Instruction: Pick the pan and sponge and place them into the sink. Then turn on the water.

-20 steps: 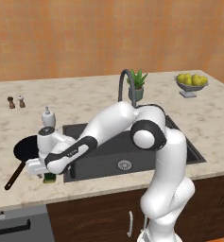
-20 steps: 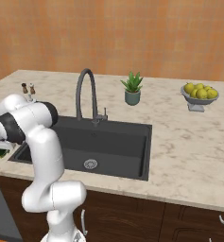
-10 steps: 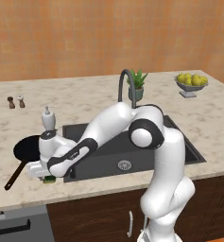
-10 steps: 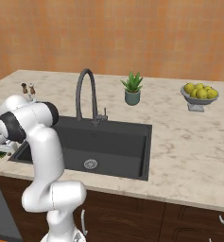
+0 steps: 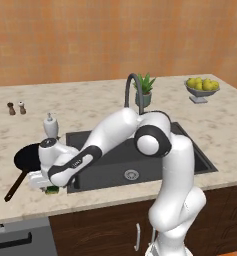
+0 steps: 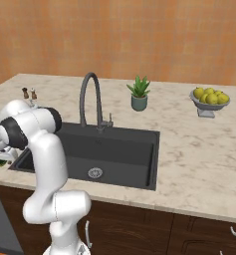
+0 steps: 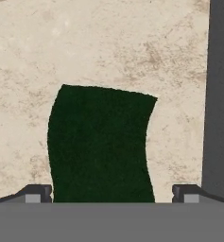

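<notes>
The sponge (image 7: 101, 142), dark green on top, lies on the marble counter just left of the sink (image 5: 110, 170). My gripper (image 7: 112, 191) hangs right over it, open, with one fingertip on each side of the sponge and nothing gripped. From the left base view the hand (image 5: 42, 181) covers most of the sponge (image 5: 52, 189), leaving a green corner showing. The black pan (image 5: 29, 157) rests flat on the counter just behind the hand, its brown handle (image 5: 15, 187) pointing toward the front edge. The grey gooseneck faucet (image 5: 130, 87) stands behind the basin; no water runs.
A white soap dispenser (image 5: 50, 126) stands behind the pan. Two small shakers (image 5: 16, 107) sit far back left. A potted plant (image 5: 145, 90) is behind the faucet and a fruit bowl (image 5: 202, 87) at the back right. The sink's dark rim (image 7: 219, 94) runs beside the sponge.
The hand has sunk a little lower over the sponge and its jaws have spread fully. Pan and sponge have not moved.
</notes>
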